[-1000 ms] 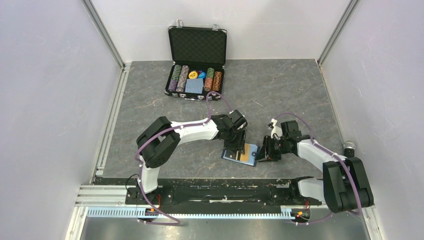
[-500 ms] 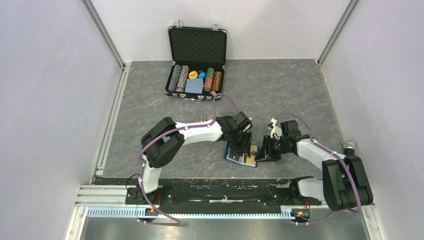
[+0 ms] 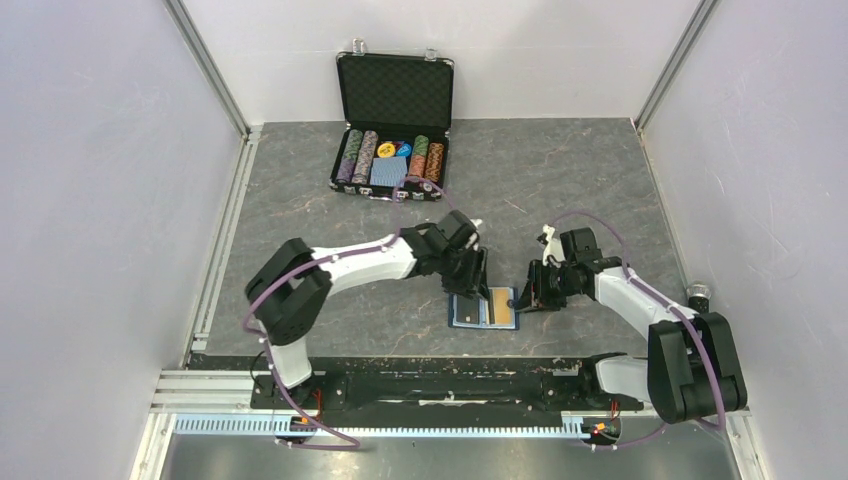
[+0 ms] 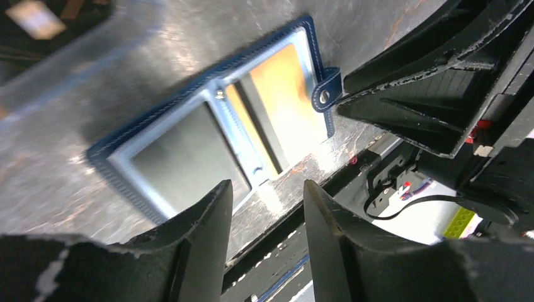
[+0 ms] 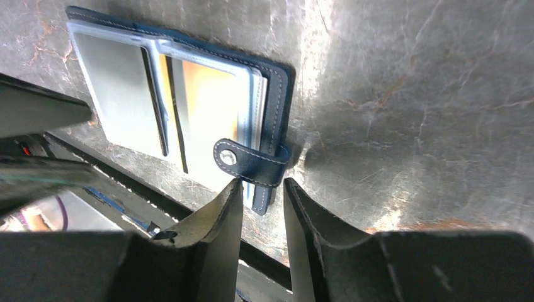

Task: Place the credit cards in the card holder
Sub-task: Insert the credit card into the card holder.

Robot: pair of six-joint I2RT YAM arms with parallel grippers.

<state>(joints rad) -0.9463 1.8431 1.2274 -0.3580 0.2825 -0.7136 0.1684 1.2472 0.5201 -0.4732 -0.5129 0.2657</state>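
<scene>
The navy card holder (image 3: 483,322) lies open and flat on the table near the front edge. A dark grey credit card (image 4: 179,157) sits in its left pocket and a gold-orange credit card (image 4: 283,100) in its right pocket. The same grey card (image 5: 119,88) and gold card (image 5: 211,107) show in the right wrist view. My left gripper (image 4: 267,189) hovers just behind the holder (image 4: 107,154), open, with nothing between its fingers. My right gripper (image 5: 261,184) is at the holder's right edge, its tips by the snap tab (image 5: 249,160), a narrow gap between them and nothing held.
An open black briefcase (image 3: 392,90) with poker chips and a blue deck stands at the back. The table's front edge and black rail (image 3: 420,365) run just below the holder. Both grippers (image 3: 478,280) (image 3: 528,298) are close together over it.
My left gripper has lifted away from the holder and opened slightly. The holder now lies squarer, both pockets showing cards. The right gripper stays at the tab side.
</scene>
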